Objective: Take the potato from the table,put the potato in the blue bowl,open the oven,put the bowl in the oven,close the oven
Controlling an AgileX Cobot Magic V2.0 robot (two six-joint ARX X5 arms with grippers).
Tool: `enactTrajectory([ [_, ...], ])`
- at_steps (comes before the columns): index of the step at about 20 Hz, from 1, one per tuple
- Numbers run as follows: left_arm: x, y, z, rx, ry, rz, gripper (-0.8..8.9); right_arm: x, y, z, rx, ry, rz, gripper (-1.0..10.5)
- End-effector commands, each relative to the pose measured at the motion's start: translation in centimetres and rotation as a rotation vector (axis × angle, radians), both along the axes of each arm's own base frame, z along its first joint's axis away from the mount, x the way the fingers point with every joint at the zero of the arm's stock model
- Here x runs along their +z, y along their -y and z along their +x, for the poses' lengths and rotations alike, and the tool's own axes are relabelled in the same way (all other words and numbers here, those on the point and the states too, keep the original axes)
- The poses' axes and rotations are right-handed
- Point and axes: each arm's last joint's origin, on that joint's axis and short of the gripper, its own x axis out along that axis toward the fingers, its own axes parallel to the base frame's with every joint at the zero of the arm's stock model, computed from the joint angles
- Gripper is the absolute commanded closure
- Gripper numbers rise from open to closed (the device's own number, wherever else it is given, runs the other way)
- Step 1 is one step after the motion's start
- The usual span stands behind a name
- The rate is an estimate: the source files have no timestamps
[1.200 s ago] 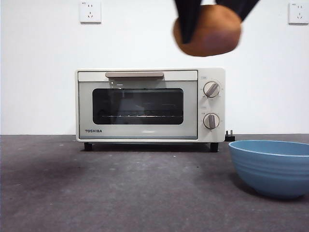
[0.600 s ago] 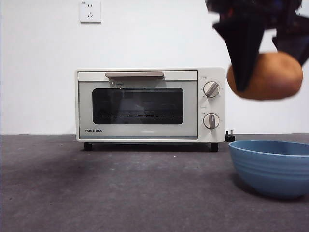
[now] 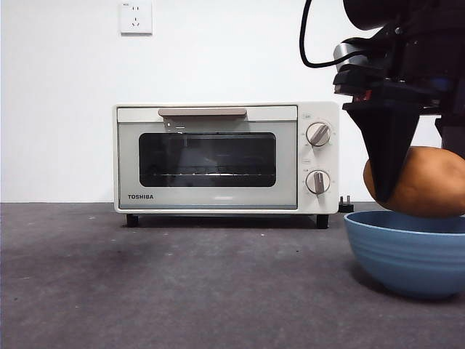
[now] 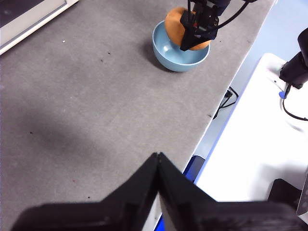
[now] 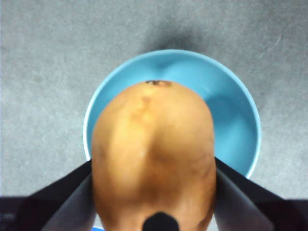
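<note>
The orange-brown potato (image 3: 425, 185) hangs just over the blue bowl (image 3: 408, 251) at the table's right, its underside level with the rim. My right gripper (image 3: 421, 163) is shut on the potato from above. From the right wrist, the potato (image 5: 153, 159) fills the space between both jaws, with the bowl (image 5: 231, 125) directly beneath. The left wrist view shows the bowl (image 4: 173, 55), the potato (image 4: 175, 24) and the right gripper (image 4: 195, 31) far off, while my left gripper (image 4: 158, 161) hovers shut over the table (image 4: 86, 106). The cream oven (image 3: 225, 156) stands at the back, door closed.
A white wall with a socket (image 3: 136, 17) stands behind the oven. The table's edge (image 4: 226, 94) runs close to the bowl, with a white surface and cables (image 4: 226, 98) beyond it. Bare grey table (image 3: 182, 283) lies in front of the oven.
The right gripper carried the potato rightward and down, from high above the oven's right side to just over the blue bowl.
</note>
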Motion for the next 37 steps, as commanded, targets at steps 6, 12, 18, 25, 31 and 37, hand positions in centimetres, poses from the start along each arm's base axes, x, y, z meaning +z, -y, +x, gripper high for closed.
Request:
enactTrajectory([
  [6,-0.1,0.2,0.3,-0.014,0.0,0.002,8.19,-0.3,0.0,0.1,-0.014,0.005,0.006,6.1],
  [12,-0.2,0.3,0.6,-0.011,-0.012,0.005,8.19,-0.3,0.0,0.1,-0.017,0.005,0.002,4.6],
  [18,-0.2,0.4,0.6,-0.008,-0.01,0.003,8.19,-0.2,0.1,0.2,-0.02,0.018,-0.02,4.6],
  [25,0.0,2.1,4.2,0.032,0.094,-0.068,8.19,4.9,0.8,-1.3,-0.01,0.113,0.034,4.7],
  [31,-1.9,4.5,10.8,0.12,0.111,-0.15,8.18,9.9,3.7,-6.1,-0.05,0.303,0.163,8.7],
  [37,-3.7,4.1,17.4,0.297,0.122,-0.253,8.19,12.0,6.4,-10.6,-0.101,0.388,0.196,9.6],
])
